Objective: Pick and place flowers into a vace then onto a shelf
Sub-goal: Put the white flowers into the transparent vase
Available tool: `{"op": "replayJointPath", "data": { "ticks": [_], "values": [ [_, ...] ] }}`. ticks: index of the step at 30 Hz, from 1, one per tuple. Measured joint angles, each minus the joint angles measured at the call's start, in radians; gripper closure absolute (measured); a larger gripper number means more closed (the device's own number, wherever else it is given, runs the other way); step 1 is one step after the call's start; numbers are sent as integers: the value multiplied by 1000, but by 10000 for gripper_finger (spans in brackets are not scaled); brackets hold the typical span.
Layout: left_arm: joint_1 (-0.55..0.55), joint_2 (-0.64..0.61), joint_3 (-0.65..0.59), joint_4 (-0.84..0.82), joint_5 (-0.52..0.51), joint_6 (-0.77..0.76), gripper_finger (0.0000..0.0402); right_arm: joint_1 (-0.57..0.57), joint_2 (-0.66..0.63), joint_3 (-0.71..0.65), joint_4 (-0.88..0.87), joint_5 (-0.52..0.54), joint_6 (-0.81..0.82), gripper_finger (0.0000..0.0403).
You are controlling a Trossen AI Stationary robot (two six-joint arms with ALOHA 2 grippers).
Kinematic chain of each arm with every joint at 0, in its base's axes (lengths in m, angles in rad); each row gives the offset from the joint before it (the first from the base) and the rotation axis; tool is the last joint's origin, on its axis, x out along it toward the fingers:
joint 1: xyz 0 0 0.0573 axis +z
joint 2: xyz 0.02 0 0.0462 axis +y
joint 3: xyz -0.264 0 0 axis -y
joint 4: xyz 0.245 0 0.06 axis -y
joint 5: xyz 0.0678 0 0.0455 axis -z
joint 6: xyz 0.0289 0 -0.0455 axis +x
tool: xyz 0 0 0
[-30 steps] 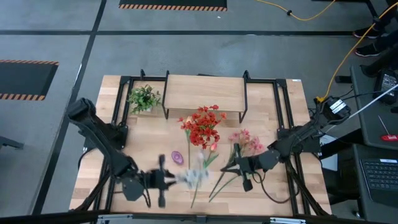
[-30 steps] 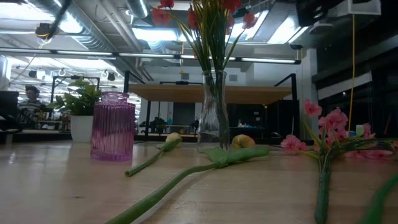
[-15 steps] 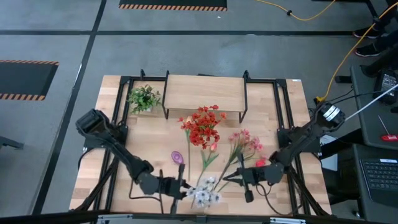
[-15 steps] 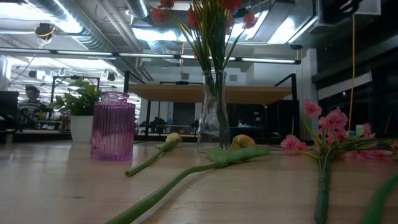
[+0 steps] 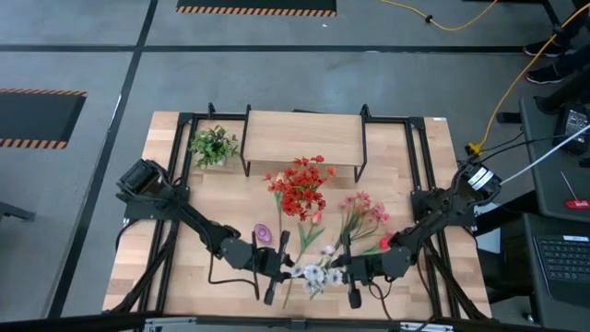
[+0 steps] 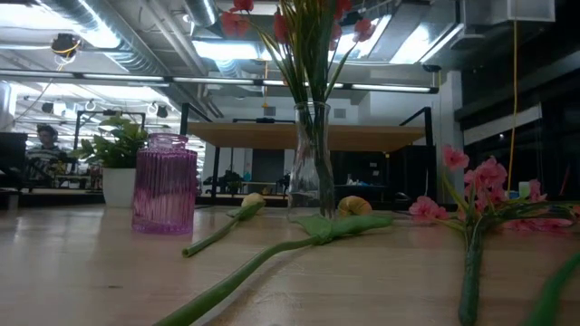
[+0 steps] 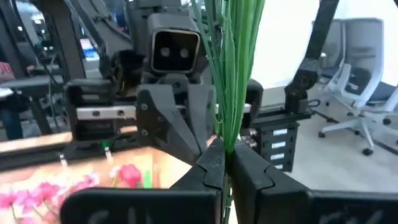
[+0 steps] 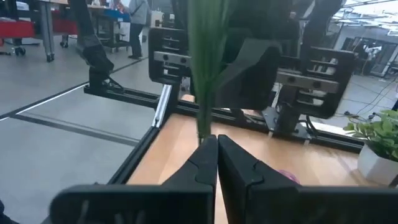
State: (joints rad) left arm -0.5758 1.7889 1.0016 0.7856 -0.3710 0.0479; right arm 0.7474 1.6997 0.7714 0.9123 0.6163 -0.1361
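A white flower spray [image 5: 313, 275] with green stems hangs between my two grippers near the table's near edge. My left gripper [image 5: 284, 266] comes from the left and my right gripper [image 5: 339, 269] from the right, only the left one shut on the spray. A clear glass vase [image 6: 311, 167] holds red flowers [image 5: 301, 187]. Pink flowers [image 5: 365, 211] and tulips [image 6: 252, 204] lie flat on the table. The shelf [image 5: 302, 136] stands at the far side. Neither gripper shows in the low view. My left gripper [image 7: 225, 163] pinches the spray's bundle of green stems [image 7: 231, 124] between its two fingers, lying across them, coming level from the table's left. The spray is off the table. My right gripper [image 8: 216, 149] has its empty fingertips beside the green stems [image 8: 204, 121], level from the table's right, facing the left gripper.
A purple ribbed vase [image 5: 263, 233] stands just beyond the left gripper. A small green potted plant [image 5: 214, 146] sits at the far left. Long tulip stems [image 6: 263, 258] run across the near middle of the table. Black frame rails run along both sides.
My left gripper has carried the white spray toward the table's right. My right gripper has moved toward the near edge and leftward to meet it. The two grippers now face each other closely with the spray between them.
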Motion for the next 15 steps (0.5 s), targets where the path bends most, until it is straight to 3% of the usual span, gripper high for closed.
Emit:
{"op": "replayJointPath", "data": {
  "ticks": [7,15],
  "values": [
    [20,0,0,10,11,48,397,-6,0,15,-41,-17,-1,364],
    [56,0,0,11,56,45,396,-27,0,15,-43,-38,29,293]
  ]
}}
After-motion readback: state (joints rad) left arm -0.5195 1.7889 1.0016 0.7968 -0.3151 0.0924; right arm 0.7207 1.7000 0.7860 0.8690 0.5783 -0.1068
